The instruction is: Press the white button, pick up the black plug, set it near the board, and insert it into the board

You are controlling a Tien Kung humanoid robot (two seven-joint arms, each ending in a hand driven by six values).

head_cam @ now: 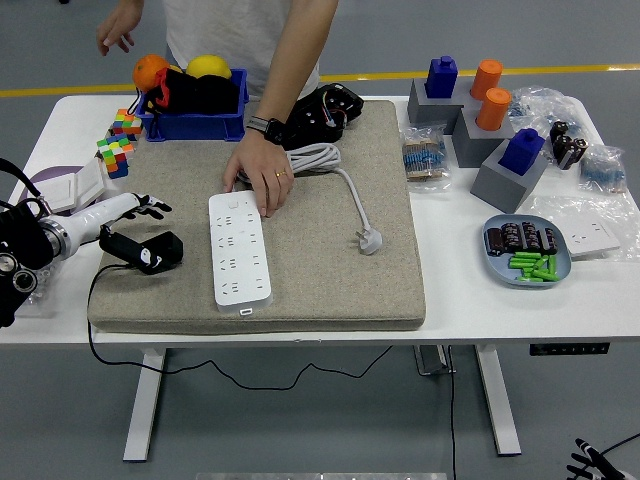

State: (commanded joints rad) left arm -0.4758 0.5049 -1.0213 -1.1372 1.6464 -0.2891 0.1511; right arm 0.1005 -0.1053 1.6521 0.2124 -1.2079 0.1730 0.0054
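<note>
The white power strip (pixel 240 250) lies on the grey mat (pixel 330 260), its cable coiled behind it and its own white plug (pixel 370 240) lying to the right. A person's hand (pixel 260 172) rests on the strip's far right corner, fingertips on it. The black plug (pixel 150 251) lies at the mat's left edge, its black cord running off the front. My left hand (pixel 148 208) is just behind and above the plug, fingers spread, holding nothing. Only a bit of my right hand (pixel 592 463) shows low at the bottom right corner, below the table.
A blue bin (pixel 195 125) with fruit and two colour cubes (pixel 120 140) stand at the back left. A black device (pixel 320 112) lies on the mat's far edge. Grey blocks with blue and orange pegs (pixel 490 130), bags and a blue plate (pixel 527 252) fill the right side.
</note>
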